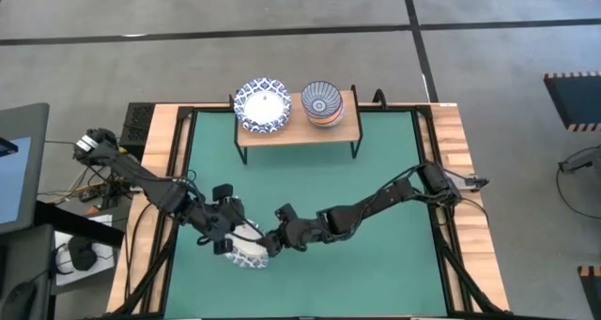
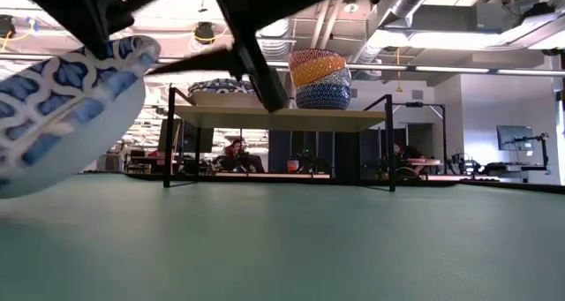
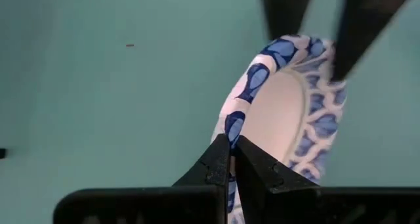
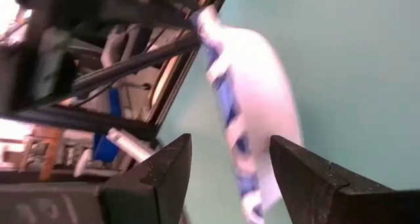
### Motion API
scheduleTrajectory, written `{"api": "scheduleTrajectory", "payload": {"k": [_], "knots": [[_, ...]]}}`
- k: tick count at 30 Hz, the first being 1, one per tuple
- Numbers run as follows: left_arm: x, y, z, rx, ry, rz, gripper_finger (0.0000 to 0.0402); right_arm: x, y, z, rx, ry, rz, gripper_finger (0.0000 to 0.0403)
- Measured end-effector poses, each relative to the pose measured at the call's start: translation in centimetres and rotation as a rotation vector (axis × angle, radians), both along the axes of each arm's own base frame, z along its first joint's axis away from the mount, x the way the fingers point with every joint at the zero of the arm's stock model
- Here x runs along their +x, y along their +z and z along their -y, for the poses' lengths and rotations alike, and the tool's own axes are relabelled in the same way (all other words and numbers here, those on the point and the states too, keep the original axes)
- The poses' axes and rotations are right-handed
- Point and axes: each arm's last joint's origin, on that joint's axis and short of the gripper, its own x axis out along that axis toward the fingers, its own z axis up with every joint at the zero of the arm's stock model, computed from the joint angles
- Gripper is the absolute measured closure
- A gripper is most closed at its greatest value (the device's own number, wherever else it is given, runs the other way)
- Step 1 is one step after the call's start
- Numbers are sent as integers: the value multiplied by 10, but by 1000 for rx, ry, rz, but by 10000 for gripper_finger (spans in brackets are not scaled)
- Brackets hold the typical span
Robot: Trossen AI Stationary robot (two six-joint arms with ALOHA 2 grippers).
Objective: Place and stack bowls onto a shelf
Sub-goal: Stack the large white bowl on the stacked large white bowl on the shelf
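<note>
A wide shallow bowl with a blue lattice rim and white centre [image 1: 249,254] [image 2: 62,107] hangs tilted above the green mat near its near-left part. My left gripper [image 3: 231,140] [image 1: 231,236] is shut on the bowl's rim. My right gripper [image 4: 230,140] [image 1: 275,240] is open, its fingers standing on either side of the opposite rim [image 3: 308,43]. On the wooden shelf [image 1: 296,130] [image 2: 282,117] at the far edge rest a stack of lattice bowls [image 1: 263,104] [image 2: 216,91] and a stack of smaller bowls [image 1: 322,102] [image 2: 320,79]. My left gripper pinches the bowl's rim [image 3: 235,122] between its two fingers, one on the white inside and one on the patterned outside. The bowl is lifted clear of the mat and steeply tilted, nearly on edge. My right gripper: I cannot tell whether its open fingers [image 4: 308,178] touch the rim.
The green mat [image 1: 376,170] lies bare between the arms and the shelf. A raised wooden and black frame [image 1: 451,151] borders the table. In the low view the room beyond shows desks and people seated far off.
</note>
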Motion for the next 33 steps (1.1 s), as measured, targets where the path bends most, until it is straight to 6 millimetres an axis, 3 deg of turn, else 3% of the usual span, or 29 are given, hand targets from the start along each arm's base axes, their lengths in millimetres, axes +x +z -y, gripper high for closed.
{"api": "scheduleTrajectory", "payload": {"k": [3,6,13,17,20,26,30,33], "knots": [[1,8,-2,11,-4,0,401,0,4,7,-16,-13,-2,175],[3,17,-5,18,-13,-2,401,1,9,14,-20,-27,-9,206],[8,45,-11,29,-49,40,377,-7,27,29,-73,-17,-48,380],[3,72,-20,114,-35,28,336,-16,49,50,-100,-39,-76,380],[-6,101,-32,245,20,36,305,-25,81,76,-182,-77,-73,382],[-28,155,-61,507,215,153,262,-52,139,147,-419,-151,-78,382],[-42,170,-84,594,328,198,253,-77,176,203,-579,-252,-22,382],[-49,173,-101,590,426,189,253,-94,187,246,-650,-300,-30,382]]}}
